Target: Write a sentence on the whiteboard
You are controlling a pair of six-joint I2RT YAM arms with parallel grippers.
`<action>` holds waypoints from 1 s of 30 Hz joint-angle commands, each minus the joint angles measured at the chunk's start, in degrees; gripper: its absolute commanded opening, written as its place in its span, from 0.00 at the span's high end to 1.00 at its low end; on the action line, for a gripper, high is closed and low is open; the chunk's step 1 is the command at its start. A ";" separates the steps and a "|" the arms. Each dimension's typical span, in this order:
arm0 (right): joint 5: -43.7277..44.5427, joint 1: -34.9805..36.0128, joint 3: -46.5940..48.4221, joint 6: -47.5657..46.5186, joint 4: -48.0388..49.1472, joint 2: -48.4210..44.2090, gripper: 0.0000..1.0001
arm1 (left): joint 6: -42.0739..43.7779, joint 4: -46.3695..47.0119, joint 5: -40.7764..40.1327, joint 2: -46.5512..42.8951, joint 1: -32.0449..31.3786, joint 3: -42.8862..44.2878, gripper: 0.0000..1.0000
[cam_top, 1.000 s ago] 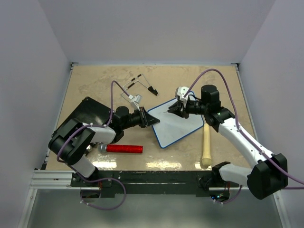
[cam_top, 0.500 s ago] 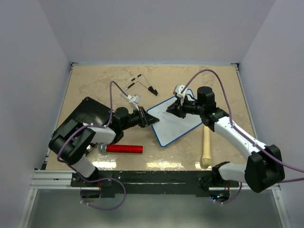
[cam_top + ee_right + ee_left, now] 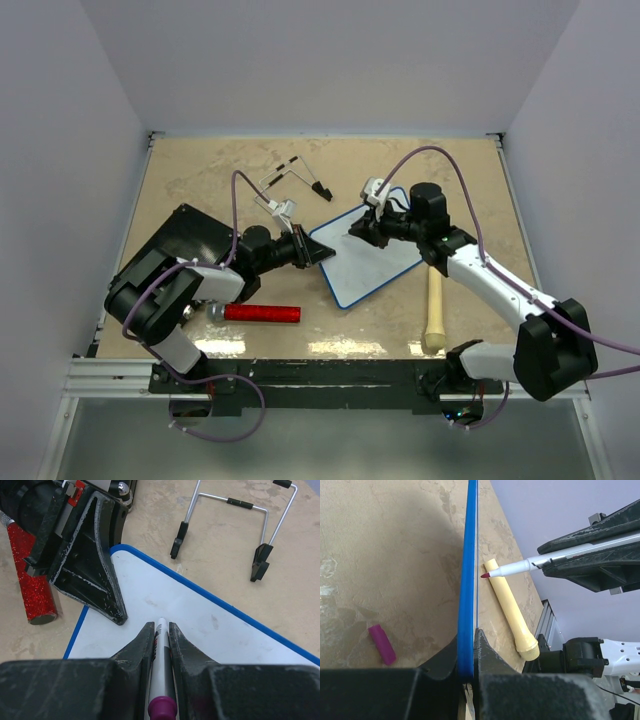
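Observation:
The whiteboard [image 3: 372, 262], white with a thin blue rim, is held tilted above the table. My left gripper [image 3: 318, 250] is shut on its left corner; in the left wrist view the jaws [image 3: 470, 636] pinch the blue rim [image 3: 468, 570] edge-on. My right gripper [image 3: 358, 232] is shut on a white marker [image 3: 161, 665] with a purple end. The marker [image 3: 520, 568] points its red-purple tip at the board's face, a small gap away. No sentence is in view: the board's face [image 3: 210, 625] shows only bare white with faint smudges.
A red glitter cylinder [image 3: 262, 313] lies near the left arm. A cream wooden handle [image 3: 434, 305] lies right of the board. A wire stand [image 3: 295, 180] sits behind it, a black slab [image 3: 185, 235] at the left. A purple cap [image 3: 382, 644] lies on the table.
My right gripper has shifted slightly left with the marker, toward the board's upper left part. The left gripper and the board have not moved.

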 commanded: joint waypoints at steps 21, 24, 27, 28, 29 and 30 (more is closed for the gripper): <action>0.70 3.06 2.07 0.15 1.63 2.44 1.00 | 0.75 8.61 1.38 1.65 -1.40 1.97 1.00; -0.09 3.06 2.94 -1.08 -0.47 3.06 1.00 | 0.83 8.26 1.20 1.38 -1.32 1.97 1.00; -0.97 3.15 3.56 -2.49 -2.15 3.67 1.00 | 1.36 7.55 0.85 0.86 -1.40 1.97 1.00; -1.06 3.06 3.74 -2.75 -3.29 3.76 1.00 | 1.54 7.38 0.59 0.59 -1.32 1.97 1.00; -1.15 3.06 3.91 -3.19 -3.82 3.76 1.00 | 1.71 7.03 0.58 0.42 -1.40 1.97 1.00; -1.32 3.15 4.18 -3.81 -4.78 3.76 1.00 | 1.89 6.85 0.50 0.42 -1.32 1.97 1.00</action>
